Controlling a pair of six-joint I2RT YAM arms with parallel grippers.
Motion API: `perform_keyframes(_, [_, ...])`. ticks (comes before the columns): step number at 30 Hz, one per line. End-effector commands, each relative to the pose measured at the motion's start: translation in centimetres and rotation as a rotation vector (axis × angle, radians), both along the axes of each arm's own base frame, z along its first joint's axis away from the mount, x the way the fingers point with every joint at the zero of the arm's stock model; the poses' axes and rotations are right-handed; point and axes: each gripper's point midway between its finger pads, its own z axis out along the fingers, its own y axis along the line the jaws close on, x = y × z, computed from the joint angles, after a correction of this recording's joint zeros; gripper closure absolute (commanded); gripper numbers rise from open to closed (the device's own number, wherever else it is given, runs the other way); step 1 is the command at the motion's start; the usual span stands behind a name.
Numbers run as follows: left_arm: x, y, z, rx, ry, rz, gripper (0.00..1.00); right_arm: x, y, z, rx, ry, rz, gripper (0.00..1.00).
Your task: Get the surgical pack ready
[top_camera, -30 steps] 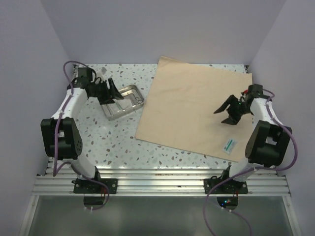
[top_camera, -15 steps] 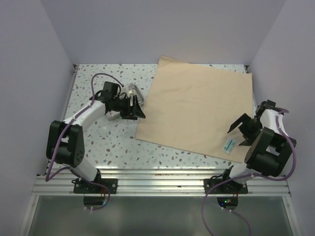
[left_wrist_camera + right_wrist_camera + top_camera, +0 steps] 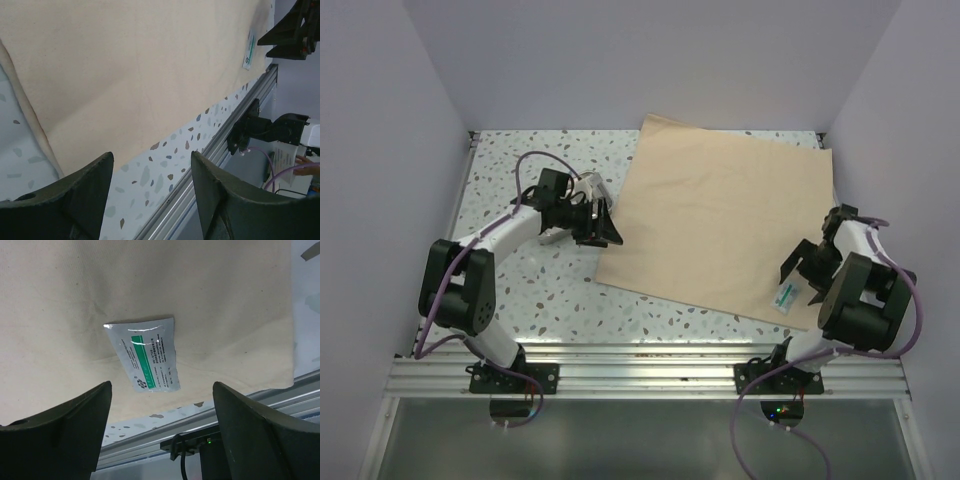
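The tan wrap sheet (image 3: 720, 225) lies flat on the right half of the table and fills much of both wrist views (image 3: 125, 65) (image 3: 150, 285). The shiny metal tray (image 3: 585, 185) sits left of the sheet, mostly hidden under my left arm. My left gripper (image 3: 600, 228) (image 3: 151, 155) hovers open at the sheet's left edge, nothing between its fingers. A small silver-and-green packet (image 3: 787, 295) (image 3: 145, 357) rests on the sheet's near right corner. My right gripper (image 3: 804, 272) (image 3: 161, 387) stands wide open just above that packet, not touching it.
An aluminium rail (image 3: 640, 365) runs along the table's near edge, also in the wrist views (image 3: 200, 185) (image 3: 210, 415). Lavender walls (image 3: 380, 150) close in the left, back and right. Purple cables (image 3: 535, 160) loop off both arms. Speckled tabletop (image 3: 540, 290) shows left of the sheet.
My left arm swung from the tray's far left across it to the sheet's edge. The right gripper drew back from mid-sheet to the near right corner and opened wider.
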Motion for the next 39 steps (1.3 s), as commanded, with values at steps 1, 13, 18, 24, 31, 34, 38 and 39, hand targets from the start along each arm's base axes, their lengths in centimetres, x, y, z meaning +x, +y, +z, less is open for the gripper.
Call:
perform_keyframes(1, [0.9,-0.8,1.6,-0.035,-0.049,-0.008,0.33,0.9,-0.8,-0.5,-0.063,-0.005,0.016,0.15])
perform_keyframes(13, [1.2,-0.7,1.9,-0.031,-0.063,0.007,0.33,1.4,0.1,-1.9,-0.079,0.033,0.068,0.25])
perform_keyframes(18, [0.9,-0.8,1.8,-0.040,-0.059,0.008,0.33,0.9,0.3,-2.5,-0.088,0.066,0.075,0.25])
perform_keyframes(24, [0.8,-0.8,2.0,-0.047,-0.060,0.006,0.33,0.7,0.7,-3.6,-0.090,0.088,0.067,0.30])
perform_keyframes(31, [0.6,-0.8,2.1,-0.047,-0.060,0.003,0.33,0.6,0.8,-3.6,-0.095,0.100,0.073,0.42])
perform_keyframes(34, [0.7,-0.8,2.3,-0.048,-0.065,0.005,0.32,1.0,0.8,-2.9,-0.097,0.075,0.074,0.46])
perform_keyframes(38, [0.8,-0.8,2.6,-0.053,-0.065,0.005,0.33,1.7,0.9,-1.8,-0.093,0.039,0.080,0.55])
perform_keyframes(39, [0.8,-0.9,2.5,-0.054,-0.063,0.005,0.32,1.9,1.0,-1.5,-0.086,0.029,0.080,0.56])
